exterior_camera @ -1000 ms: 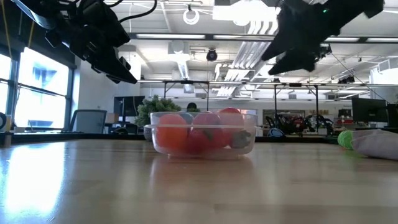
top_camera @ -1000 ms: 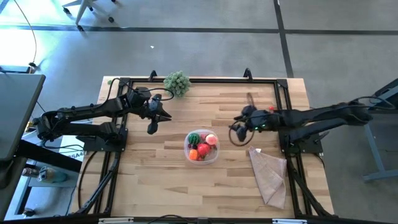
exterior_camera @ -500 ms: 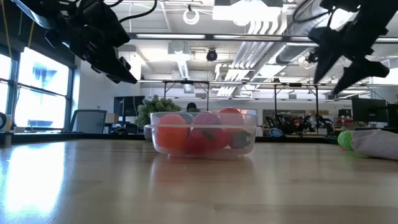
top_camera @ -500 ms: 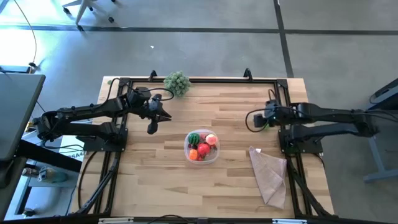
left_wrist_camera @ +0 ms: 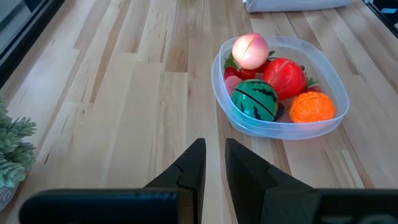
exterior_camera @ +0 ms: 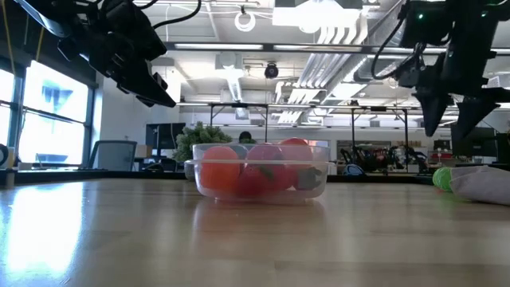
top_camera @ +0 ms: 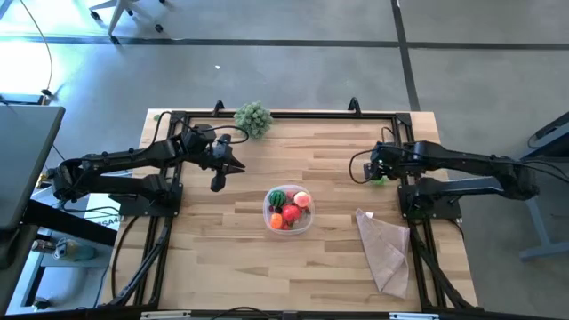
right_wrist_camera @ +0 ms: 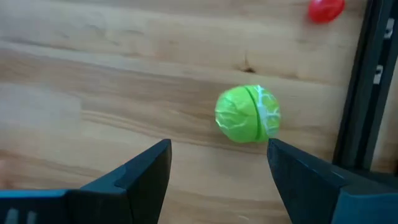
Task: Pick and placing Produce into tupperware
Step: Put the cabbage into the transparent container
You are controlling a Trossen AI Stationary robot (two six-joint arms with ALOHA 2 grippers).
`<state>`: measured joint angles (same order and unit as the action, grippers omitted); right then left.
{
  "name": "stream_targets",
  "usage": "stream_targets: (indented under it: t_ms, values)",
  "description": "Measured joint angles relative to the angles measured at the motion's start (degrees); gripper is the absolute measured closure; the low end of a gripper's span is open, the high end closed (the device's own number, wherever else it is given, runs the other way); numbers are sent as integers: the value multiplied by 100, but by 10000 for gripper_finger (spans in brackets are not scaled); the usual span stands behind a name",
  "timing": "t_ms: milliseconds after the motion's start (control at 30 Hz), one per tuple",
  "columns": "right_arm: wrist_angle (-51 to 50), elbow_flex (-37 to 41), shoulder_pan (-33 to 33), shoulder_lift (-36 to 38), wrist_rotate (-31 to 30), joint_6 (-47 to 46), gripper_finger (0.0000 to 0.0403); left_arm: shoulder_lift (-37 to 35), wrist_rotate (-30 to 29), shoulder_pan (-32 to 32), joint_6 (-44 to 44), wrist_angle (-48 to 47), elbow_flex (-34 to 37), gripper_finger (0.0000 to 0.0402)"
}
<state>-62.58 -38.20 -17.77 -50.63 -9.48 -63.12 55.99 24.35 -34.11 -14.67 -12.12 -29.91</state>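
The tupperware (top_camera: 288, 211) stands mid-table and holds several toy produce pieces: a pink peach, a red one, a green melon and an orange one (left_wrist_camera: 311, 107). A green cabbage-like ball (right_wrist_camera: 247, 115) lies on the wood near the table's right edge, also seen as the green ball (exterior_camera: 441, 177). My right gripper (right_wrist_camera: 217, 155) hangs open above it, fingers pointing down and standing either side without touching. A small red piece (right_wrist_camera: 325, 9) lies farther on. My left gripper (left_wrist_camera: 213, 155) waits left of the tupperware, raised, fingers almost together and holding nothing.
A tan cloth (top_camera: 384, 249) lies near the right arm's base, close to the green ball. A bushy grey-green plant (top_camera: 252, 117) sits at the far edge. The black frame rail (right_wrist_camera: 367, 81) runs just beside the green ball. Bare wood (top_camera: 231, 258) lies along the near side.
My right gripper has drawn away from the tupperware toward the table's right edge and tipped over until its fingers point down above the green ball. The left arm and the tupperware's contents have stayed still.
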Motion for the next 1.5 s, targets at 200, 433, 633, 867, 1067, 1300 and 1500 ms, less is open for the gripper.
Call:
stream_targets:
  t_ms: [200,433,633,867,1067,1300,1500]
  values:
    - [6,0,-266,-561,196,177,146,2,0,-2,1,0,0,350]
    - [62,0,-675,-1109,378,616,146,0,-1,-2,1,0,0,350]
    - [156,0,-1058,-1468,563,1051,146,2,0,-1,0,0,0,350]
    - [312,0,-1364,-1802,713,1317,146,1,-1,-2,1,0,0,350]
    - [293,0,-1526,-1934,809,1427,146,2,-1,-1,0,0,0,350]
    - [298,0,-1574,-2107,869,1482,146,2,-1,0,1,0,0,350]
    - [422,2,-1574,-2338,873,1522,146,1,0,0,0,0,0,350]
